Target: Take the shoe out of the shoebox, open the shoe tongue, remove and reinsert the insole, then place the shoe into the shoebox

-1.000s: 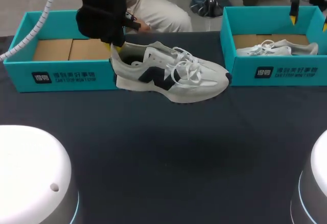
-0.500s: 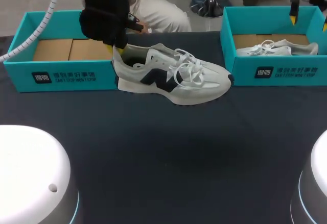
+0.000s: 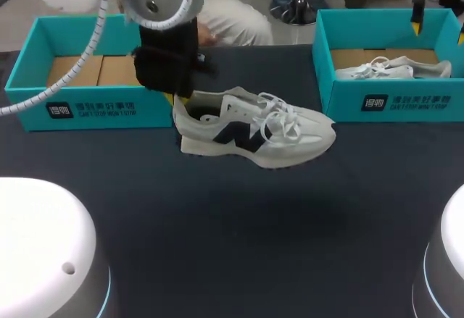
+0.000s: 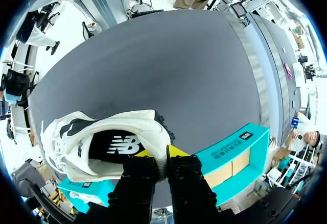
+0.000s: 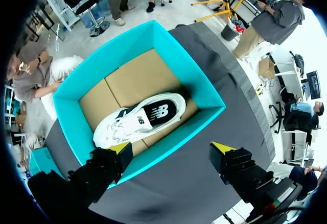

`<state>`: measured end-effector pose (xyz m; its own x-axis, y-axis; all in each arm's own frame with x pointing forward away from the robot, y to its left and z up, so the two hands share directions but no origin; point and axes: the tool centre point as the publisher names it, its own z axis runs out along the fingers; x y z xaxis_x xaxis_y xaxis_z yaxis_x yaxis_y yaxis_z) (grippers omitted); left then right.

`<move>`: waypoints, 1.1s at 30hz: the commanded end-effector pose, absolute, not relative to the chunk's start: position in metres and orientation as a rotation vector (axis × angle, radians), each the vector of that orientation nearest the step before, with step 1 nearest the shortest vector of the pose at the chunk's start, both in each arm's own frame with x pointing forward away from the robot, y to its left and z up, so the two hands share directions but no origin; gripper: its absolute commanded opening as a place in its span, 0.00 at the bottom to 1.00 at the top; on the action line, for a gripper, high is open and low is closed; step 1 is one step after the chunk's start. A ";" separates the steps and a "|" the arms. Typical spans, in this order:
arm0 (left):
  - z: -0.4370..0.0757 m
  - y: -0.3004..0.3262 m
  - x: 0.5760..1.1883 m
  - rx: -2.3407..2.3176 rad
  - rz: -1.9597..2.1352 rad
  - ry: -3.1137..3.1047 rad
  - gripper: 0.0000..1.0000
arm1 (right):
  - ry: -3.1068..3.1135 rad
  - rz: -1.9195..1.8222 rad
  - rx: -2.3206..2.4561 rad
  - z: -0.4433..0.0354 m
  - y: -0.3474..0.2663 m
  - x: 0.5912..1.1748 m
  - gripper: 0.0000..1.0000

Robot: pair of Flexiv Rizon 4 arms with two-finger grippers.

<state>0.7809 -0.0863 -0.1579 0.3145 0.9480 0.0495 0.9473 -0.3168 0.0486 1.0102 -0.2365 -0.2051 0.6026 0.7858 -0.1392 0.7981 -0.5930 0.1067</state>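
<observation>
A white sneaker with a dark side logo [image 3: 254, 127] hangs well above the dark table, toe to the right. My left gripper [image 3: 174, 95] is shut on its heel collar; in the left wrist view the yellow tips pinch the heel rim of the sneaker [image 4: 110, 145] at my left gripper [image 4: 158, 153]. Behind it sits the left teal shoebox [image 3: 80, 79], with only cardboard inside. My right gripper [image 5: 172, 148] stands open above the right teal shoebox [image 5: 191, 73], which holds a second white shoe [image 5: 138, 119]. Both yellow right fingertips show above the right shoebox [image 3: 391, 101].
The second shoe [image 3: 384, 67] lies inside the right shoebox along the front side. Two white rounded robot bases [image 3: 43, 253] fill the near corners. Dark table cloth [image 3: 246, 231] spreads between them, in front of the held sneaker.
My left arm has carried the sneaker toward the near side and a little right, away from the left shoebox, and lower. The right gripper has not moved.
</observation>
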 end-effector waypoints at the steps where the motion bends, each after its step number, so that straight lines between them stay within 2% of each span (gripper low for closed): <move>1: -0.186 -0.091 0.782 2.537 0.088 1.849 0.00 | 1.330 -0.113 2.669 -0.205 -0.237 1.010 1.00; 16: -0.264 -0.092 0.774 2.579 0.074 1.967 0.00 | 1.330 -0.113 2.669 -0.205 -0.237 1.010 1.00; 33: -0.308 -0.095 0.766 2.608 0.062 1.972 0.00 | 1.330 -0.113 2.669 -0.205 -0.237 1.010 1.00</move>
<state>0.7653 -0.0919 -0.3029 0.2750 0.9557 0.1049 0.9603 -0.2677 -0.0788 1.0102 -0.2365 -0.2051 0.6026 0.7858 -0.1392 0.7981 -0.5930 0.1068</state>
